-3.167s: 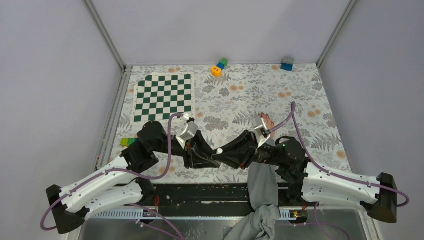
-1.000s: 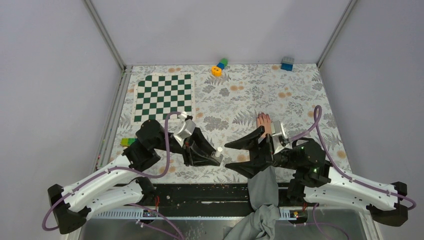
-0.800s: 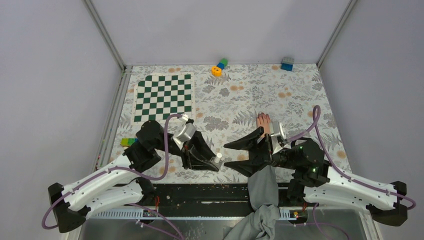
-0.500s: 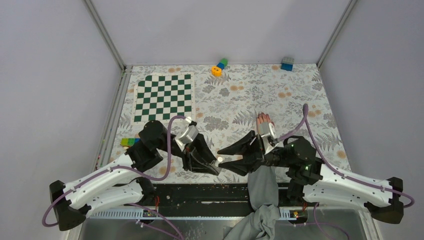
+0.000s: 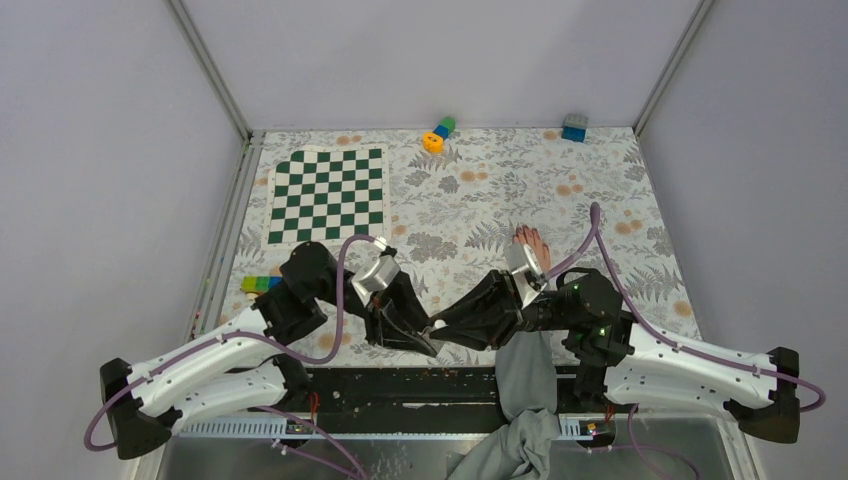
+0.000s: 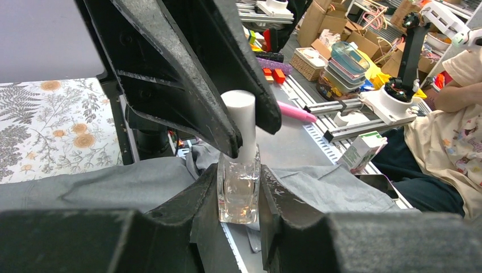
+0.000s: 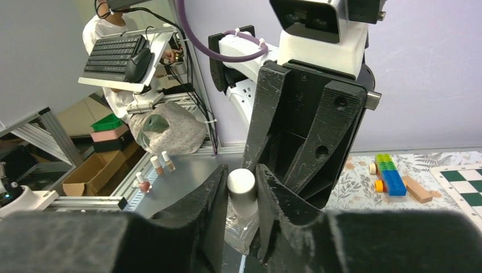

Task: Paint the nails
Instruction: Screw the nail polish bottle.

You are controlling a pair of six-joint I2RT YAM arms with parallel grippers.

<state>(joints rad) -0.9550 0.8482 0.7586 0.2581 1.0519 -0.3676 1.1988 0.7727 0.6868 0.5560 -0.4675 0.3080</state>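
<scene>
Now: left gripper [image 6: 237, 190] clamps bottle [image 6: 239, 207]; right gripper [image 7: 241, 190] straddles cap [image 6: 241, 116], pinch unclear. Centre jaws, squeeze firm, twist, bottle upright.

The right arm [image 5: 575, 305] covers only the wrist end of the hand [image 5: 530, 240]; nails too tiny to see.

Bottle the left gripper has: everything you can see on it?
Small clear glass bottle with a squarish body and near colourless contents, topped by a tall white cylindrical cap. It stands upright in the left wrist view, near the front edge of the table. The left fingers clamp the glass body from both sides. The right fingers flank the cap closely; whether they press it is unclear.
</scene>
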